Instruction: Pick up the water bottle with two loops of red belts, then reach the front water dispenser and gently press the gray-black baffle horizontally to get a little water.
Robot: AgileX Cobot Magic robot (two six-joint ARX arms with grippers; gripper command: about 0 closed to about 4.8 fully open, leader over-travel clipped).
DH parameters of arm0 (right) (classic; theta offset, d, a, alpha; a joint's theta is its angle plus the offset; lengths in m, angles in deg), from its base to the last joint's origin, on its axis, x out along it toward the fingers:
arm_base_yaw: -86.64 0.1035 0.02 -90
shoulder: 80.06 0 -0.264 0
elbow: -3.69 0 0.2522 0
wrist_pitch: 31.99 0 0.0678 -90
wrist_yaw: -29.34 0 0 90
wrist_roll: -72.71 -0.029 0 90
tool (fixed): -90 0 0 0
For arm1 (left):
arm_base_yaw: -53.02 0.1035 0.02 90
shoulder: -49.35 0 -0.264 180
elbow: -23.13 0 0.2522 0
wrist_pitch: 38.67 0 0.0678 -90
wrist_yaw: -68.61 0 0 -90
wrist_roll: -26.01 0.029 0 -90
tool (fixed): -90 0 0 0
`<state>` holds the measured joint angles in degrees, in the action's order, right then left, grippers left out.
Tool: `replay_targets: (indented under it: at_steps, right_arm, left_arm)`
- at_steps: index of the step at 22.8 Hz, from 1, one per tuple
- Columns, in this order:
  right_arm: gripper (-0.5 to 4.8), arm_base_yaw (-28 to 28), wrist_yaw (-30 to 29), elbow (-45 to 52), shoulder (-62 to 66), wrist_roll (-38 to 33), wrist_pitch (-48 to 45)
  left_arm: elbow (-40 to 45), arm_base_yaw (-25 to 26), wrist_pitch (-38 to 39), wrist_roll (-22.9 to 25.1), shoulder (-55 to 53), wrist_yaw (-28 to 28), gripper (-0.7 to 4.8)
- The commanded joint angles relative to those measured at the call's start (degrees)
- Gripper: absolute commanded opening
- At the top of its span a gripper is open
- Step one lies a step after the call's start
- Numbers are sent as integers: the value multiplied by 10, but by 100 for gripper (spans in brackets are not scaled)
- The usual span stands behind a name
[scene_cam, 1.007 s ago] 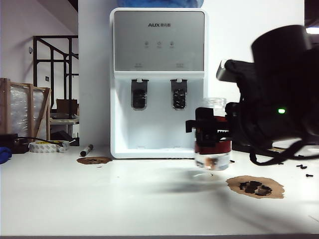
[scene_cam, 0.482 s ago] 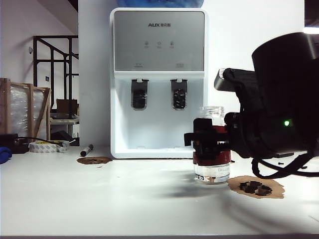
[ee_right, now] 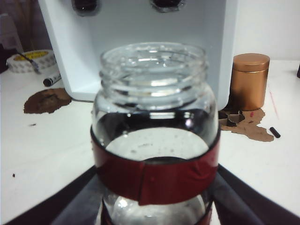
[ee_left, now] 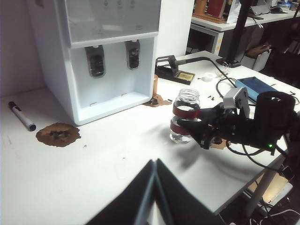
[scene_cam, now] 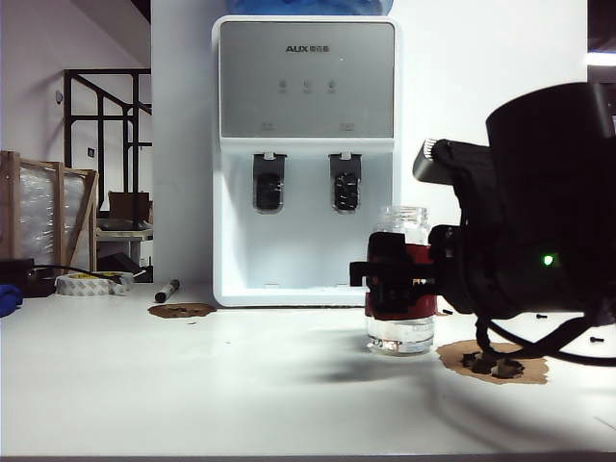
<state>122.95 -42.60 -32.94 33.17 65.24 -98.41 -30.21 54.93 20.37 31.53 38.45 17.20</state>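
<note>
From the exterior camera, my right gripper (scene_cam: 385, 281) reaches in from the right and clasps the water bottle (scene_cam: 399, 279) around its red bands, jaws spread wide around the glass body. The bottle stands upright, its base at the white table (scene_cam: 192, 385), just in front of the water dispenser (scene_cam: 306, 159) and to the right of its right tap (scene_cam: 346, 181). A brown stain (scene_cam: 493, 361) with small dark bits lies just beside the bottle; a marker (scene_cam: 167, 289) and a tape roll (scene_cam: 91, 282) lie off to the left.

From my left wrist camera, my left gripper (ee_left: 154, 187) hangs over bare table, its two dark fingers meeting at their tips, holding nothing. Farther off, the right gripper (ee_left: 194, 133) holds the bottle (ee_left: 185, 117) upright, near the dispenser (ee_left: 103, 51) but apart from it.

From my right wrist camera, the bottle (ee_right: 154, 140) fills the view between my fingers (ee_right: 79, 197), open-mouthed, its red band (ee_right: 154, 180) at jaw level. A copper canister (ee_right: 248, 79) stands behind, beside the dispenser's base (ee_right: 140, 42).
</note>
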Motion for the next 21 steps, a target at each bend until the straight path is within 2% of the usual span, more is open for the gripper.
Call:
replay_targets:
  at_steps: [1, 6, 14, 15, 17, 18, 19, 20, 21]
  right_arm:
    - [-5, 6, -52, -9, 27, -24, 46]
    - [-5, 9, -54, -34, 38, -24, 65]
    - [3, 12, -45, -37, 37, -24, 95]
    - [21, 12, -45, -36, 37, -24, 96]
    - [97, 12, -45, -34, 37, -24, 95]
    - [158, 12, -45, -34, 37, -24, 96]
    - [254, 12, -45, -33, 37, -24, 95]
    - [317, 12, -45, -33, 37, -24, 96]
    - [352, 12, -45, -32, 37, -24, 95]
  left_arm:
    - [-4, 0, 0, 0, -2, 8, -5]
    - [-4, 0, 2, 0, -2, 42, -5]
    - [-4, 0, 9, 0, -2, 42, -5]
    - [-4, 0, 12, 1, -2, 40, -4]
    - [-4, 0, 17, 1, -2, 40, -5]
    - [-4, 0, 20, 1, -2, 40, -5]
    - [-4, 0, 23, 1, -2, 40, -4]
    - [-4, 0, 24, 1, -2, 41, -5]
    - [-4, 0, 25, 1, -2, 41, -5]
